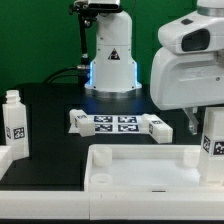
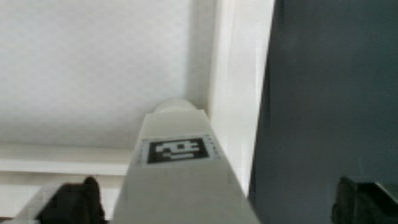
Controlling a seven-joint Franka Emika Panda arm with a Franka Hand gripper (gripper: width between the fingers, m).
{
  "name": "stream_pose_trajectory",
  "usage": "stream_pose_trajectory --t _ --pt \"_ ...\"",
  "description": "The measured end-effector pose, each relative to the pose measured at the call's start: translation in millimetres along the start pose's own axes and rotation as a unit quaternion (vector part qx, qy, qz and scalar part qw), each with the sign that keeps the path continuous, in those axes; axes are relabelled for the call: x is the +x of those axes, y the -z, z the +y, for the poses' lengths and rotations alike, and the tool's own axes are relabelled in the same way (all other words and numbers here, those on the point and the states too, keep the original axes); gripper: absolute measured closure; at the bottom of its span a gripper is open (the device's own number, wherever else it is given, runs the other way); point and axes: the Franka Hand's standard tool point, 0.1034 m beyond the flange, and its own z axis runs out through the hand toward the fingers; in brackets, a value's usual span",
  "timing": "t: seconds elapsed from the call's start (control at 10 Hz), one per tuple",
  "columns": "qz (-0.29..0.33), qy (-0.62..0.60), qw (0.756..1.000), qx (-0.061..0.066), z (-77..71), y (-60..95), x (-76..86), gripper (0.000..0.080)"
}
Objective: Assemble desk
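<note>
white plastic desk top, a rimmed tray, lies at the near edge of the black table in the exterior view. at that view's right the arm hangs over the tray's corner, where a tagged leg stands upright, probably seated in a socket. a spare leg waits upright at the left, and the marker board lies behind. in the wrist view the tagged leg rises between the jaws, which are spread wide with neither tip clearly touching it, seemingly straddling it for a grasp.
</note>
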Motion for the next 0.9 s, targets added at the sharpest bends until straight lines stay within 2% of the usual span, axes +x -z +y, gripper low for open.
stream_pose_trajectory --t 0.1,0.2,0.3,0.4,0.7,0.8,0.9 --pt "0.000 -0.004 1.000 0.000 1.0 -1.3 -0.6 0.0285" --pt "0.000 -0.006 1.000 0.000 1.2 -1.5 -0.6 0.0285" --pt "0.000 -0.025 1.000 -0.001 2.6 -1.2 -0.3 0.0429" --pt "0.000 -0.061 0.998 -0.006 8.1 -1.4 -0.1 0.0499" --pt "0.032 -0.194 0.981 -0.008 6.4 -4.1 -5.9 0.0505" --pt "0.046 -0.242 0.969 -0.006 6.8 -4.6 -8.0 0.0505" --pt "0.056 -0.315 0.947 -0.003 6.2 -4.9 -7.2 0.0509"
